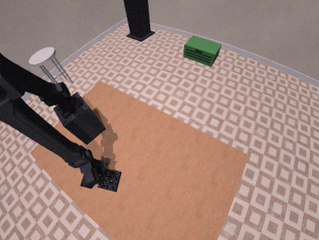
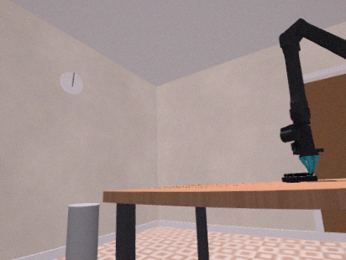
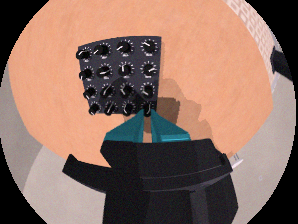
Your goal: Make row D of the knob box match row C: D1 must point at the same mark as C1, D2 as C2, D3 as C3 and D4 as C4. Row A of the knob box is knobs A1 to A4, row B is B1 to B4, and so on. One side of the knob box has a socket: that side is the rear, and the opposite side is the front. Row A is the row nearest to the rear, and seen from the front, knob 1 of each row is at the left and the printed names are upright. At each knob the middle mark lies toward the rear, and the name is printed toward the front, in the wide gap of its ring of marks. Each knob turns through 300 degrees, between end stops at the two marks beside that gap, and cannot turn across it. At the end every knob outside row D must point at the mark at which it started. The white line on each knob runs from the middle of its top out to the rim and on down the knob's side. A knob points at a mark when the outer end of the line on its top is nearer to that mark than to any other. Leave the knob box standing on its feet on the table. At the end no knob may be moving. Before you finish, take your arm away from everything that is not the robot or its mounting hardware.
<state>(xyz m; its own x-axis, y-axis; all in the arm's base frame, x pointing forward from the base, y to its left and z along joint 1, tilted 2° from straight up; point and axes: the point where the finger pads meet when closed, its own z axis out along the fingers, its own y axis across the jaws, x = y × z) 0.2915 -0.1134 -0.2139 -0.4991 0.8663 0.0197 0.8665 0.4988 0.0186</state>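
Note:
The knob box (image 1: 109, 180) is a small black square panel with four rows of white-lined knobs, standing flat near the left front edge of the wooden table. It also shows in the wrist view (image 3: 120, 76) and, edge-on, in the exterior view (image 2: 299, 178). My gripper (image 3: 147, 113) points straight down over the box corner nearest the wrist camera. Its teal fingers are shut on a corner knob there. That knob shows between the fingertips, and the printed names are too small to read. The gripper also shows in the top and exterior views (image 1: 100, 174) (image 2: 311, 171).
The arm's black base block (image 1: 79, 121) stands on the table behind the box. On the floor are a white stool (image 1: 42, 56), a green crate (image 1: 202, 50), a black pillar (image 1: 138, 19) and a grey bin (image 2: 83, 231). The table edge lies close to the box.

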